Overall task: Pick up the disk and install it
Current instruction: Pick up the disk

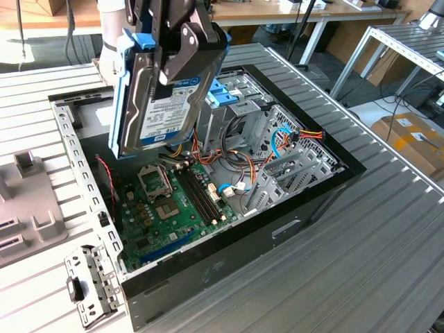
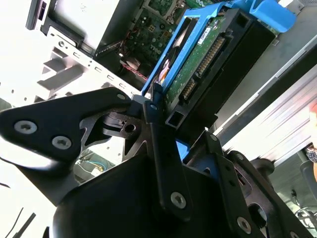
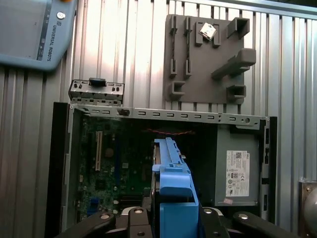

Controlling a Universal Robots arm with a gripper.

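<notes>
My gripper (image 1: 182, 55) is shut on the disk (image 1: 163, 104), a dark hard drive with a white label and bright blue carrier rails. I hold it on edge, tilted, above the open computer case (image 1: 229, 257), over the motherboard (image 1: 173, 201). Just beyond it in the case is a drive bay with blue rails (image 1: 225, 94). In the second wrist view the black fingers (image 2: 153, 111) clamp the disk (image 2: 208, 54) at its connector end. In the first wrist view the blue carrier (image 3: 171, 173) runs out from between the gripper (image 3: 171, 218) jaws, over the case interior.
A grey box with a white label (image 3: 237, 171) sits in one corner of the case. Orange and blue cables (image 1: 277, 142) lie by the metal cage. A grey fixture plate (image 1: 28, 201) and a metal bracket (image 1: 87, 284) lie on the ribbed table beside the case. A pendant (image 3: 29, 29) rests farther off.
</notes>
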